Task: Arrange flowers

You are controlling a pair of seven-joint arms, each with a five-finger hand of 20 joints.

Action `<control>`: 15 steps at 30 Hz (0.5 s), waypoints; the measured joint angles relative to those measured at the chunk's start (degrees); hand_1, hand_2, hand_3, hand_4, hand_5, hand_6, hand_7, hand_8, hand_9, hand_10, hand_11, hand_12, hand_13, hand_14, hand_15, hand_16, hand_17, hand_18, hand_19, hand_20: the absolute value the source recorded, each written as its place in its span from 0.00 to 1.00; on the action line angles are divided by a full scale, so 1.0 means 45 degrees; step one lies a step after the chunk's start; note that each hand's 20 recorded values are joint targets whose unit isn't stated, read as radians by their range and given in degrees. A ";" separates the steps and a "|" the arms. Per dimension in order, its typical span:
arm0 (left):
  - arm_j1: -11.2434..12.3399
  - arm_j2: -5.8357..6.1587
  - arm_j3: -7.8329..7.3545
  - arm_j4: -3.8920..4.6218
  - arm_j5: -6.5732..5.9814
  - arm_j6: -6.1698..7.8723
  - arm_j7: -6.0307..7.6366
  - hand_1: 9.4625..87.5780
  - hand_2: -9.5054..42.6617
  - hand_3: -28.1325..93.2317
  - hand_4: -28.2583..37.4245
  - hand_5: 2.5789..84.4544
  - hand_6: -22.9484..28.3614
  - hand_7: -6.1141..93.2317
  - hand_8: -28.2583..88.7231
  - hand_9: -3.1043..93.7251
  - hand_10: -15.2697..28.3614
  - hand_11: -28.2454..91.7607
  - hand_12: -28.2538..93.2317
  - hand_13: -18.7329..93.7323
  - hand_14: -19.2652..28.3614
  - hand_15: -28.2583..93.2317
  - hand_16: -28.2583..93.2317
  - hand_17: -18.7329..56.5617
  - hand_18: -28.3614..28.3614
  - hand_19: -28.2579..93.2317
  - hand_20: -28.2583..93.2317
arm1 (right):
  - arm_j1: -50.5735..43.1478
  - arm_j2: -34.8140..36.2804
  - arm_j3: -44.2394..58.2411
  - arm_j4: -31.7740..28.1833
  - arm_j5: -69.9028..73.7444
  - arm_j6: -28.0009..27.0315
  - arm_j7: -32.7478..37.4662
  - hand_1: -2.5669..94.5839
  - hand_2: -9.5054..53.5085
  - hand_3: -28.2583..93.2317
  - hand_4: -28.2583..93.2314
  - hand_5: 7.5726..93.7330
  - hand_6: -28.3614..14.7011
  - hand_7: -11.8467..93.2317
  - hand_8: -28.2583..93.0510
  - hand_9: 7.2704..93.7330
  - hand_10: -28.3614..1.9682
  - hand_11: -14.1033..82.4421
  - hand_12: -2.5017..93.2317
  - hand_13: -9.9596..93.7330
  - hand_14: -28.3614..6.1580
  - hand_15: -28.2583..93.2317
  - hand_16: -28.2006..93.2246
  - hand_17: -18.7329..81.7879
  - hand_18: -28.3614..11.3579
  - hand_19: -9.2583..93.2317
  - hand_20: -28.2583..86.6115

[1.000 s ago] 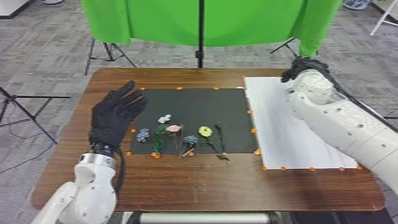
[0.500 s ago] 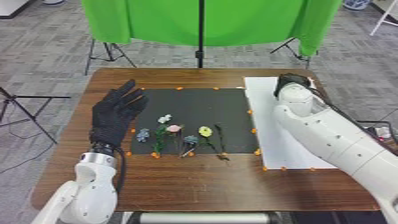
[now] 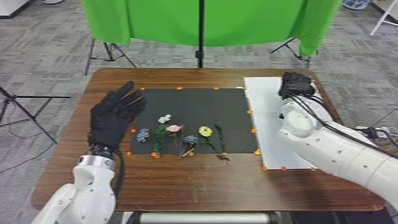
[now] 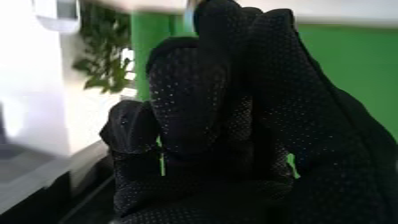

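Note:
My right hand (image 3: 296,86) is over the far end of the white sheet (image 3: 275,132). In the right wrist view this hand (image 4: 213,185) has its fingers curled, and nothing held shows among them. At the left edge of the black mat (image 3: 195,102), my left hand (image 3: 113,117) is open with straight fingers. On the mat's near half lie a blue flower (image 3: 143,135), a white one (image 3: 164,119), a pink one (image 3: 173,128), a grey-blue one (image 3: 190,140), a yellow one (image 3: 205,131) and a green stem (image 3: 220,136).
Orange markers line the edges of the mat and sheet on the brown table (image 3: 204,187). Beyond the table hang green cloths (image 3: 151,22), with a dark stand pole (image 3: 201,35) between them. Tripod legs (image 3: 31,117) stand on the floor to the left.
My right forearm has swung outward and nearer the table's right side, and its hand has turned over the far end of the sheet. The left hand and the flowers have stayed put.

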 measured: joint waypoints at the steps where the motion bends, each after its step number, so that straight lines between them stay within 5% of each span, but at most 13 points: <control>1: 0.0010 0.0016 0.0001 -0.0001 -0.0003 0.0000 0.0011 0.16 0.36 0.88 0.00 0.47 0.66 0.17 0.17 0.41 0.81 0.45 0.32 0.40 0.97 0.63 0.16 0.15 0.95 0.70 0.39 | 0.0090 0.0013 -0.0025 0.0036 0.0028 0.0228 0.0132 0.65 0.00 0.79 0.00 0.97 0.72 0.28 0.27 1.00 0.76 0.32 0.32 0.92 0.76 0.70 0.45 0.58 0.22 1.00 0.68; 6: 0.0015 0.0060 0.0009 -0.0001 -0.0005 -0.0008 0.0022 0.16 0.36 0.88 0.00 0.47 0.66 0.18 0.17 0.41 0.81 0.45 0.32 0.40 0.97 0.63 0.16 0.15 0.95 0.70 0.39 | 0.0468 0.0069 0.0157 0.0105 0.0222 0.0144 0.0426 0.59 0.00 0.84 0.00 0.92 0.72 0.32 0.27 1.00 0.77 0.28 0.34 0.89 0.76 0.71 0.44 0.56 0.21 1.00 0.67; 10: 0.0017 0.0038 -0.0005 -0.0001 0.0014 -0.0011 -0.0014 0.16 0.36 0.88 0.00 0.47 0.66 0.18 0.17 0.41 0.81 0.45 0.32 0.40 0.97 0.63 0.16 0.15 0.95 0.70 0.39 | 0.0459 0.0099 0.0670 0.0025 0.0484 -0.0315 0.0629 0.43 0.00 0.90 0.00 0.65 0.72 0.32 0.14 0.80 0.54 0.38 0.22 0.75 0.64 0.78 0.37 0.48 0.15 0.99 0.67; 12: 0.0025 0.0007 -0.0036 -0.0001 0.0027 -0.0017 -0.0037 0.16 0.36 0.88 0.00 0.47 0.66 0.18 0.17 0.41 0.81 0.45 0.32 0.40 0.97 0.63 0.16 0.15 0.95 0.70 0.39 | 0.0157 0.0098 0.1612 -0.0246 0.0840 -0.1382 0.0648 0.39 0.00 0.91 0.00 0.53 0.72 0.30 0.12 0.69 0.43 0.40 0.18 0.69 0.56 0.80 0.34 0.45 0.10 0.98 0.68; 15: 0.0030 -0.0048 -0.0077 -0.0001 0.0039 -0.0027 -0.0073 0.16 0.36 0.89 0.00 0.47 0.66 0.18 0.17 0.41 0.81 0.45 0.32 0.40 0.97 0.63 0.16 0.15 0.95 0.70 0.39 | -0.0329 0.0075 0.2979 -0.0704 0.1274 -0.3873 0.0624 0.37 0.00 0.90 0.00 0.48 0.72 0.28 0.12 0.65 0.37 0.38 0.17 0.67 0.52 0.80 0.33 0.43 0.08 0.97 0.69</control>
